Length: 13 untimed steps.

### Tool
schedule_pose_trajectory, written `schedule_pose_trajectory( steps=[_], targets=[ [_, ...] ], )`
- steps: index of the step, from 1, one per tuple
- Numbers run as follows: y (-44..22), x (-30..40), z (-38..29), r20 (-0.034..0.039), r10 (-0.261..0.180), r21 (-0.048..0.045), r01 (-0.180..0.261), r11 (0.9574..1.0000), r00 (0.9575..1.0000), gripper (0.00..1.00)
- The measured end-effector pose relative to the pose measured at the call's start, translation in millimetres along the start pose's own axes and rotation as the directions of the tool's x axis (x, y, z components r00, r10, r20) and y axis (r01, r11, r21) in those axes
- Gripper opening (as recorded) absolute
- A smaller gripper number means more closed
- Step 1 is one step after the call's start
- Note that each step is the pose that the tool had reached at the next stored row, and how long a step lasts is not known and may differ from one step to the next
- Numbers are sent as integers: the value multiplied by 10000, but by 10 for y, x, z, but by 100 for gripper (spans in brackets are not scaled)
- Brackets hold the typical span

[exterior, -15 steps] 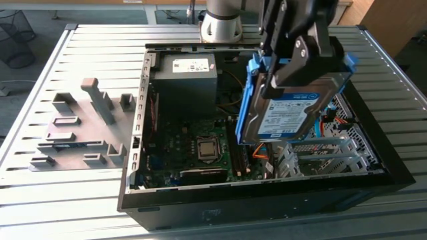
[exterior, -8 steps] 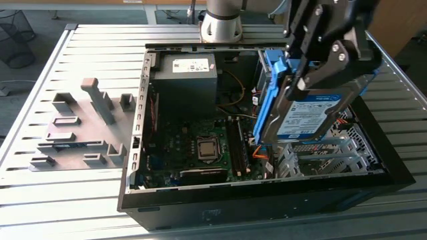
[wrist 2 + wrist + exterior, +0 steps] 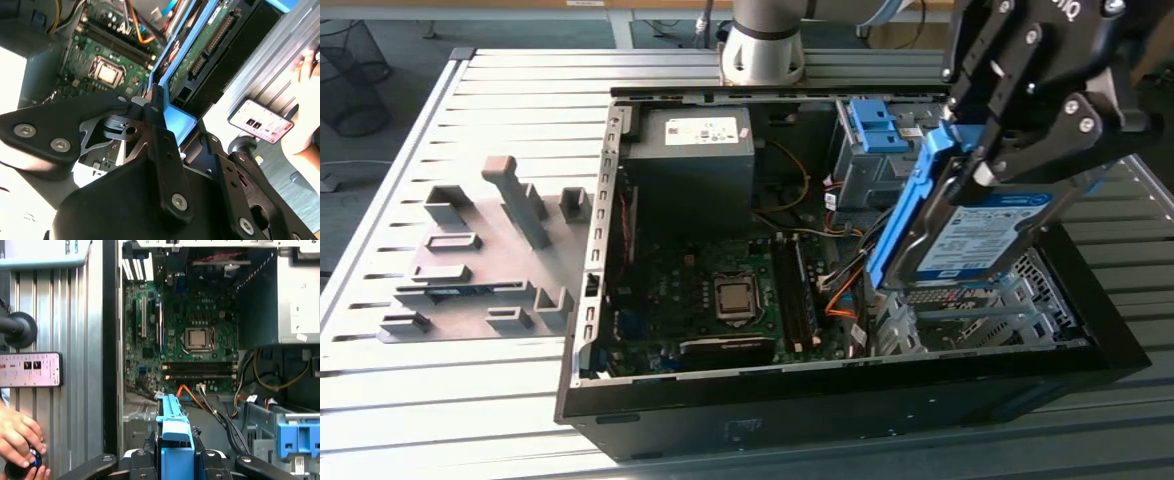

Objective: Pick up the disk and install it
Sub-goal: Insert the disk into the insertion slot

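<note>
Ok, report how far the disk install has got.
Done: the disk is picked up, off any surface. In hand: the claw is shut on its blue rails, holding it tilted on edge above the open computer case. Left: it is not yet seated in the metal drive cage below it.

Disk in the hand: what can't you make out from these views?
- Exterior view: the hand covers the disk's upper end; the disk hides part of the metal cage behind it.
- First wrist view: disk seen end-on, label hidden, near end cut by the picture edge.
- Second wrist view: the hand covers the disk's near end.
</note>
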<state>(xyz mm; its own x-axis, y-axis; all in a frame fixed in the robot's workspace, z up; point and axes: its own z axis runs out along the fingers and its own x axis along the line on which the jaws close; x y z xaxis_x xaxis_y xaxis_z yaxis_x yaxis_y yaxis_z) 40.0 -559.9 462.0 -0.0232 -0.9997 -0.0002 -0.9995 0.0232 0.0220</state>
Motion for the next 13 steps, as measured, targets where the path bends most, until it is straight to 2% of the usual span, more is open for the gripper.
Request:
schedule_pose_trajectory(
  steps=[2, 6, 10, 13],
  targets=[
    [-69, -1, 5, 4, -1, 0, 1, 10000, 10000, 36],
    [-80, -1, 4, 1, 1, 0, -1, 10000, 10000, 36],
    [-98, 37, 11, 0, 0, 0, 0, 10000, 10000, 36],
    [-165, 46, 21, 3, 0, 0, 0, 10000, 10000, 36]
  ],
)
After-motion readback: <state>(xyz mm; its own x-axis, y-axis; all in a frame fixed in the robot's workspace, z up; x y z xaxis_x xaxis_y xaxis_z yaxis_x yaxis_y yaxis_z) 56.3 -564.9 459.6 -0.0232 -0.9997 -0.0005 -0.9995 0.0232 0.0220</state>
